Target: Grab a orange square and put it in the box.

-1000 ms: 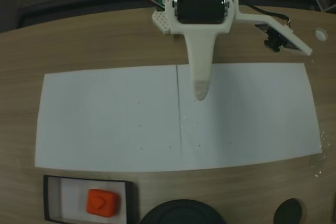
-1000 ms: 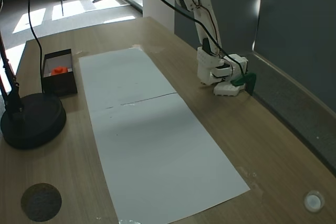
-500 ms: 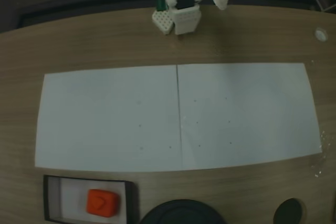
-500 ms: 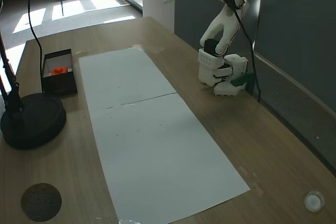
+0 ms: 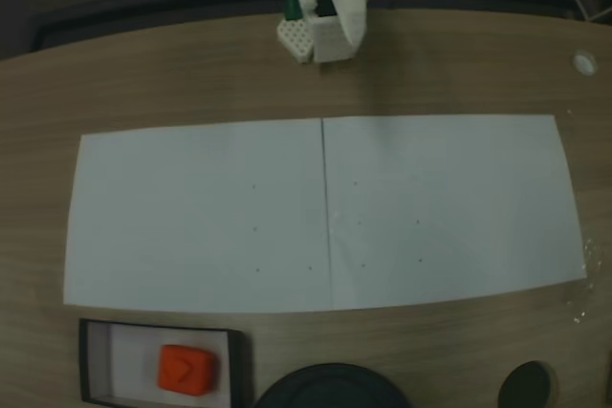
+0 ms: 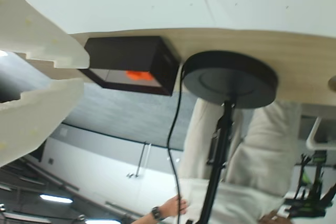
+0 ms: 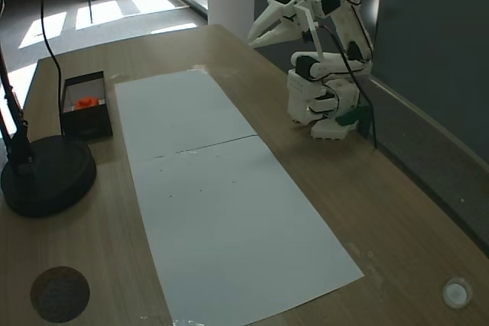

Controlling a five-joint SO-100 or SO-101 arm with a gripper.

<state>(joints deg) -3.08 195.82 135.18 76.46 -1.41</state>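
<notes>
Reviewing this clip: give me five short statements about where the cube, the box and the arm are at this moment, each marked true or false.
1. The orange square lies inside the box. True.
2. The gripper holds the orange square. False: it holds nothing and sits folded back near the arm's base, far from the box.
3. The white paper sheet has the box resting on it. False: the box sits on bare wood beside the sheet.
4. A round black disc stands next to the box. True.
5. The box is empty. False: the cube is in it.
</notes>
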